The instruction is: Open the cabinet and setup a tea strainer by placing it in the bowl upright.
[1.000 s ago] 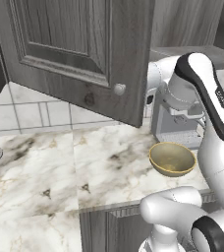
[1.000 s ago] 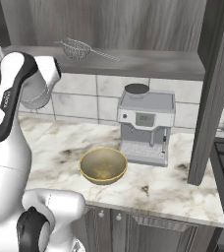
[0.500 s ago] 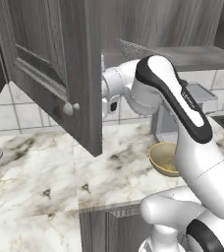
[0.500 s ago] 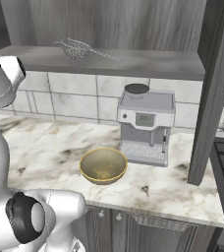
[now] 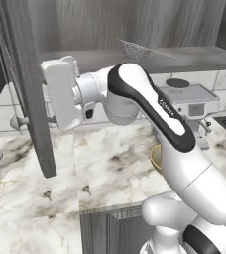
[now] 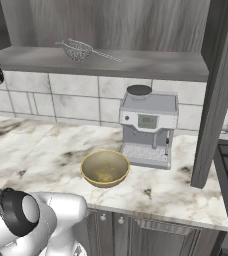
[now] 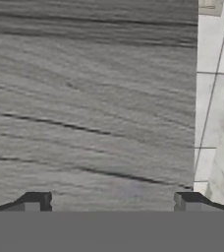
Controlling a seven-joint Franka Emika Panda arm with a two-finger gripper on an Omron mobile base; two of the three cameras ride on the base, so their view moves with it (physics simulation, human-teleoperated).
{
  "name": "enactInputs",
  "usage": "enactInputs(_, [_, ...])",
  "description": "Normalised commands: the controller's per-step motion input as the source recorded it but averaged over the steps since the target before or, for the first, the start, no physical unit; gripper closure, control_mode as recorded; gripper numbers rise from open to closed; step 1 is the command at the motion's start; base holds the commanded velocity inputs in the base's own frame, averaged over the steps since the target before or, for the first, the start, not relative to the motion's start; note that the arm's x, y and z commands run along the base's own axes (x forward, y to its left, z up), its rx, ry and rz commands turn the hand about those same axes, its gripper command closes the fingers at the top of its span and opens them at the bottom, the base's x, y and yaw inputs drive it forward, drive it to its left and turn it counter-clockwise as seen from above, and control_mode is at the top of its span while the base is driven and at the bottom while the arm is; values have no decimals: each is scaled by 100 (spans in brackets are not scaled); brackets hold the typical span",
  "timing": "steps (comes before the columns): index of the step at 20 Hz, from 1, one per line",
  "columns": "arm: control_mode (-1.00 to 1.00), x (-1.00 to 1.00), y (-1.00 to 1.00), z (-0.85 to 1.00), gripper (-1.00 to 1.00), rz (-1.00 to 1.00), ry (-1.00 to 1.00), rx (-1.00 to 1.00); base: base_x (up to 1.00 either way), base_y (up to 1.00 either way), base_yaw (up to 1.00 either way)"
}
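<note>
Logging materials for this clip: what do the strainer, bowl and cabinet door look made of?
Strainer: fine metal wire mesh, silver-grey, with a thin wire handle.
Bowl: smooth, dull golden-olive; could be glazed ceramic or brushed metal, hard to say.
Cabinet door: dark grey wood, matte, going by its streaky grain.

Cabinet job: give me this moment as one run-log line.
cabinet: doors open | claw: open, empty, facing left door's inner face | tea strainer: on shelf | bowl: empty, on counter beside coffee machine
</note>
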Motion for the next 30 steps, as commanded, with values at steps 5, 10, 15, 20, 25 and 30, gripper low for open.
enactInputs(5, [-100, 0, 53, -8, -100, -12, 0, 0, 0, 0, 0])
enactInputs(10, [-100, -1, 33, -14, -100, -13, 0, -3, 0, 0, 0])
enactInputs(15, [-100, 0, -8, 0, -100, -13, 0, -9, 0, 0, 0])
enactInputs(20, [-100, 0, -60, 0, -100, -7, 0, -7, 0, 0, 0])
enactInputs(25, [-100, 0, -65, -11, -100, -9, -1, -17, 0, 0, 0])
enactInputs(30, [-100, 2, -59, -23, -100, -7, -8, -36, 0, 0, 0])
